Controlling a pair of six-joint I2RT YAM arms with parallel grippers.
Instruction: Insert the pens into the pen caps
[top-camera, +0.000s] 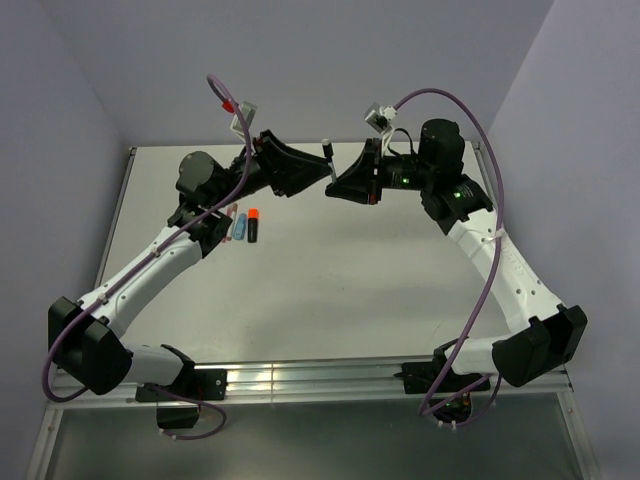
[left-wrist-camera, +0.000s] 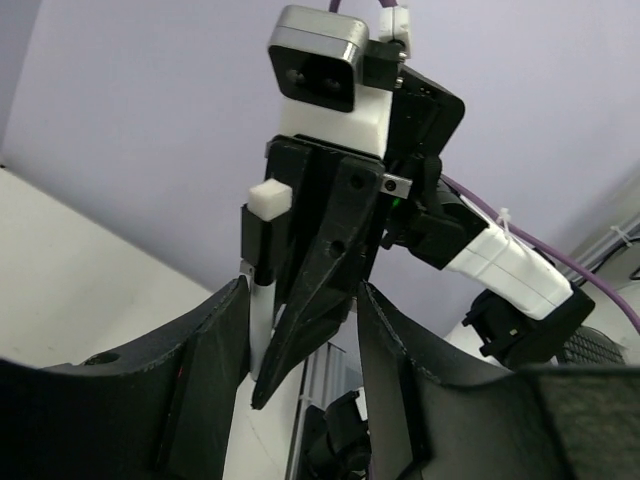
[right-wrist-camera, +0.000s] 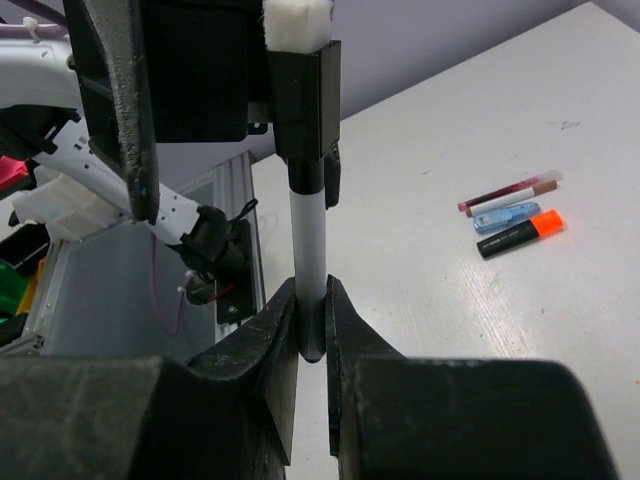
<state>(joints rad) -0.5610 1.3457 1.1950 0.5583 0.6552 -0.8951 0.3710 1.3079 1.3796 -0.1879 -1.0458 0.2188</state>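
On the left side of the table (top-camera: 330, 300), just beside the left arm's forearm, four pens lie close together in a row. Seen from the right wrist camera, these are a slim red pen (right-wrist-camera: 498, 194) farthest out, a pale pen (right-wrist-camera: 516, 200) with a brownish end against it, a light-blue marker (right-wrist-camera: 505, 217), and a stubby black marker (right-wrist-camera: 512, 236) with an orange end nearest the middle of the table.

Further right, over the far middle of the table, the two claws meet tip to tip in the air. The left claw (top-camera: 316, 178) reaches in from the left with its jaws standing roughly half apart. Its own camera shows a clear gap between the two fingers (left-wrist-camera: 205, 370) and nothing pinched there. The tip of the other claw and the pen it carries stand in and just beyond that gap. Whether the left finger touches the pen's barrel I cannot tell.

The white pen (right-wrist-camera: 309, 240) stands nearly upright between the claws. Its upper end goes into a black cap (right-wrist-camera: 300, 95) with a small white block on top. The cap sits right beside the left claw's fingers, and I cannot tell if they touch.

The right claw (right-wrist-camera: 312, 305) comes in from the right, pressed tight on the lower end of the white pen's barrel, one finger on each side.
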